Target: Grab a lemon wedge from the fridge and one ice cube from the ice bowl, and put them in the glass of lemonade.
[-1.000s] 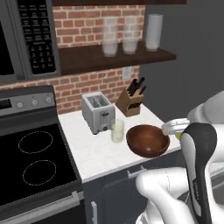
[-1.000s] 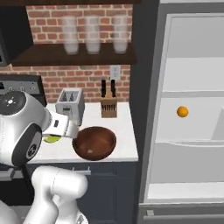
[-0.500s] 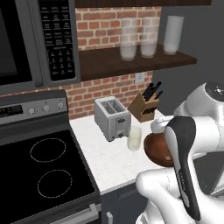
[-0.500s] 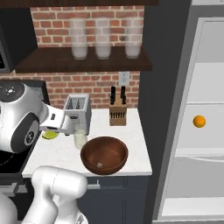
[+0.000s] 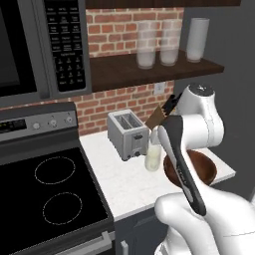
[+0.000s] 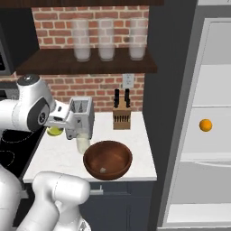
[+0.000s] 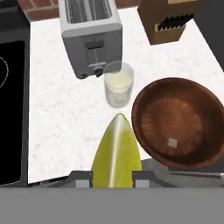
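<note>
White speckled countertop point(image 7: 57, 113) lies under the gripper point(image 7: 113, 178), with a black glass stovetop point(image 7: 11, 109) off to its left in the hand view. Ahead of the fingertips stands the short clear tumbler of pale lemonade point(image 7: 118, 84), and just beyond that, almost touching it, a boxy brushed-metal toaster point(image 7: 89, 37) with two slots on top. A tan wooden knife block point(image 7: 168, 19) sits farther ahead and to the right. Nothing stands between the gripper and the tumbler.

Right of the gripper, near the tumbler, rests the wide, round reddish-brown wooden bowl point(image 7: 178, 129), its inside ringed with fine grain; one tiny whitish translucent ice cube point(image 7: 172, 142) lies on its floor.

The gripper's jaws are drawn in narrow and pinch the glossy yellow-green lemon wedge point(image 7: 116, 153), a pointed, tapering slice with a pale ridge down its middle, its tip aimed at the tumbler. In the right base view the wedge point(image 6: 55, 131) shows as a small yellow patch at the hand, left of the toaster.

Farther right, the tall dark-grey fridge point(image 6: 180, 90) stands open, light grey inside, with a round orange fruit point(image 6: 205, 125) on a clear shelf. Three tall frosted glasses point(image 6: 106, 40) line the dark wooden shelf point(image 6: 90, 66) on the red brick wall.
</note>
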You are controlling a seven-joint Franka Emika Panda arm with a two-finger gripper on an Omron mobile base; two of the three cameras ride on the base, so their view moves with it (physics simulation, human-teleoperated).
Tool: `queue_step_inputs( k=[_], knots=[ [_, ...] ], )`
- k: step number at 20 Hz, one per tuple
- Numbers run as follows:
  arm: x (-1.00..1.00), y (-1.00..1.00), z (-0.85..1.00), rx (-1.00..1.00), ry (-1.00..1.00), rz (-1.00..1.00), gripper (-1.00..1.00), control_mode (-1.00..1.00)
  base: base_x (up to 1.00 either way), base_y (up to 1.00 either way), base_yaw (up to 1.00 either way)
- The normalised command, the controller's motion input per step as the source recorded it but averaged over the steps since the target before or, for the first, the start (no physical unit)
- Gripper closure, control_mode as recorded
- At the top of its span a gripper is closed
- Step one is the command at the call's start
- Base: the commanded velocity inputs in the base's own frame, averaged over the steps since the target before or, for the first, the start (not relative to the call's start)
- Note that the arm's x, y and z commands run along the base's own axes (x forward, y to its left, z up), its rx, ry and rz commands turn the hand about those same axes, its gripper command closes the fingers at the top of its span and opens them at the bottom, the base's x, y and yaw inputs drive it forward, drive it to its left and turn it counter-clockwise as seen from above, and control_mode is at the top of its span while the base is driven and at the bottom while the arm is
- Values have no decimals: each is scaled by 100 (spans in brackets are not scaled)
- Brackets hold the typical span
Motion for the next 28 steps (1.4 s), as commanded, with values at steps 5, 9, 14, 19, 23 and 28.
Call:
queue_step_inputs(
  k=[5, 9, 14, 19, 23, 28],
  knots=[
    [93, 0, -62, 0, 0, 1, 100, -100, 0, 0, 0],
    [77, 0, -56, 0, 0, 2, 100, -100, 0, 0, 0],
    [32, -1, -44, 2, 0, 1, 100, -100, 0, 0, 0],
    [27, 0, -29, 0, 0, 0, 100, -100, 0, 0, 0],
    [24, 0, 0, 0, 1, 0, 100, -100, 0, 0, 0],
    [32, 0, 0, 0, 1, 0, 100, -100, 0, 0, 0]
  ],
)
